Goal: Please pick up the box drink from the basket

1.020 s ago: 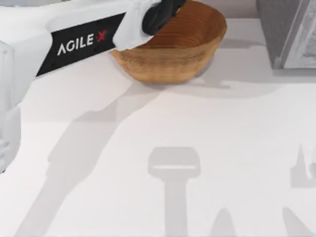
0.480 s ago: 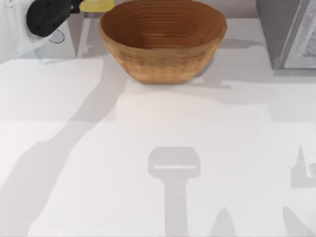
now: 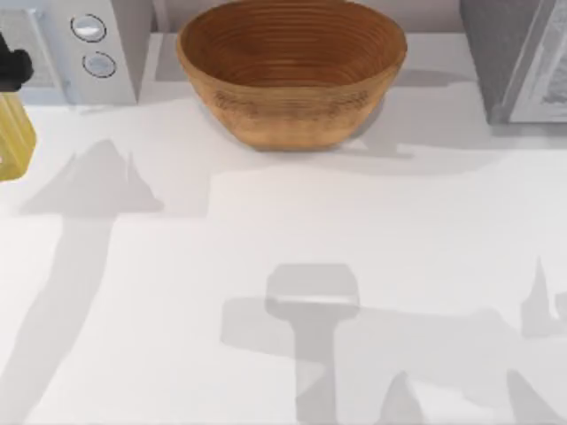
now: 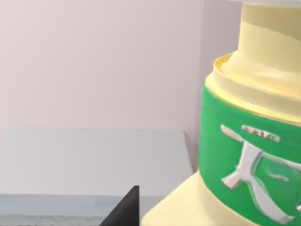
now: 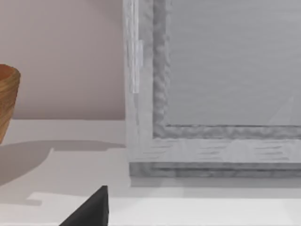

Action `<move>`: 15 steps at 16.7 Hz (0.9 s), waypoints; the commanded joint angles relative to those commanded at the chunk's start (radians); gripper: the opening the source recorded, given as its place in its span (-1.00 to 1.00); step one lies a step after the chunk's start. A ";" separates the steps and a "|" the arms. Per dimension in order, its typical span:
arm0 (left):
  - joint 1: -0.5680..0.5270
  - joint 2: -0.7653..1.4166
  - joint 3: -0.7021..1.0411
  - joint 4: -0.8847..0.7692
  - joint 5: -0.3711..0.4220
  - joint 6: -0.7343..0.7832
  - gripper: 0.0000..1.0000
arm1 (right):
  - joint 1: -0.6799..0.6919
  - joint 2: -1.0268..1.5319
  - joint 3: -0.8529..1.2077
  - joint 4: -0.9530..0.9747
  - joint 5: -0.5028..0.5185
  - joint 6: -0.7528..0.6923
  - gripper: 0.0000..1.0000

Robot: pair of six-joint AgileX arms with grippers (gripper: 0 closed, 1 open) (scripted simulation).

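Left wrist view shows box drink's [image 4: 244,155] green band.

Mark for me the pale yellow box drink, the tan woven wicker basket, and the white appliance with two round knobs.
Pale yellow box drink [image 3: 15,137]: top view, left edge, on its yellow body.
Tan woven wicker basket [image 3: 292,119]: top view, on its outer front wall.
White appliance with two round knobs [image 3: 124,53]: top view, on its bare side panel.

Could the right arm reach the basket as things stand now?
Probably yes. The basket sits at the table's far middle with bare table before it; the grey cabinet stands to its right, apart.
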 joint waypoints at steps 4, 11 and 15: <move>0.117 -0.388 -0.324 -0.065 0.105 -0.005 -1.00 | 0.000 0.000 0.000 0.000 0.000 0.000 1.00; 0.234 -0.772 -0.664 -0.147 0.220 -0.005 -1.00 | 0.000 0.000 0.000 0.000 0.000 0.000 1.00; 0.240 -0.787 -0.679 -0.152 0.225 -0.005 -1.00 | 0.000 0.000 0.000 0.000 0.000 0.000 1.00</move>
